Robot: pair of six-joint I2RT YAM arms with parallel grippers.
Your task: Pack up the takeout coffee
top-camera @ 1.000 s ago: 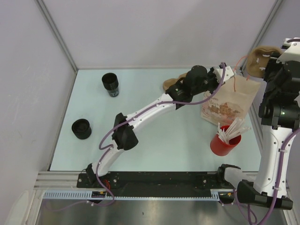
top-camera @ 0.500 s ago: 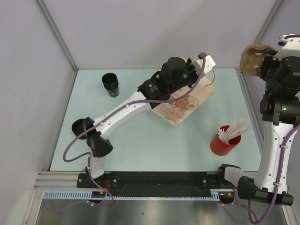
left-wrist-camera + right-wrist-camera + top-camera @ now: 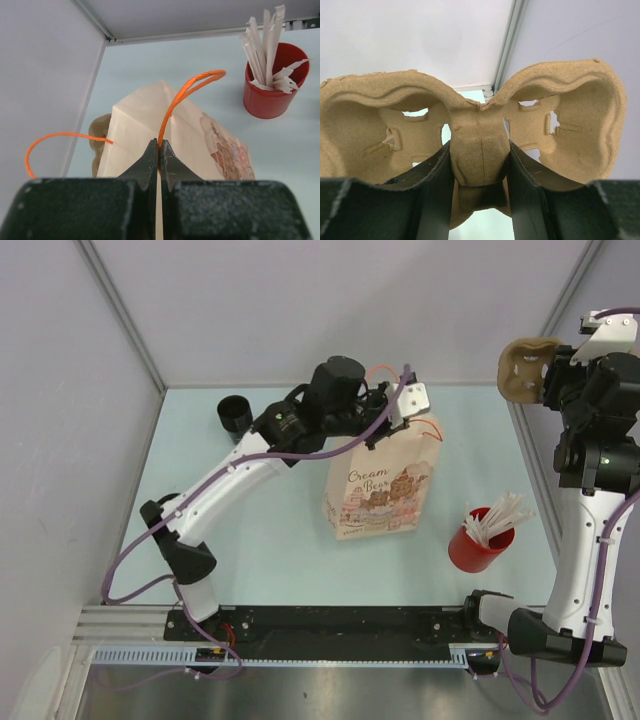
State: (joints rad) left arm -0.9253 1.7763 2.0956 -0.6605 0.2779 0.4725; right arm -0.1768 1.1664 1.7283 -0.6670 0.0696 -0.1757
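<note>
Because the paper bag (image 3: 378, 498) is thin and light, it can bend, tip or tear if pulled hard, so the best place to hold it is the thin orange handle (image 3: 187, 90) at the top. The bag is upright over the middle of the table (image 3: 260, 560), near the red cup of paper sticks (image 3: 478, 543) but not touching it. The left claw (image 3: 159, 150) is pinched tight on that handle, with no gap between its fingers. The cup tray (image 3: 480, 125) is brown pressed paper, light and easy to crush, so its thick middle bridge looks like the safe spot. The right claw (image 3: 479, 160) squeezes that bridge and holds the tray high in the air by the table's right edge
</note>
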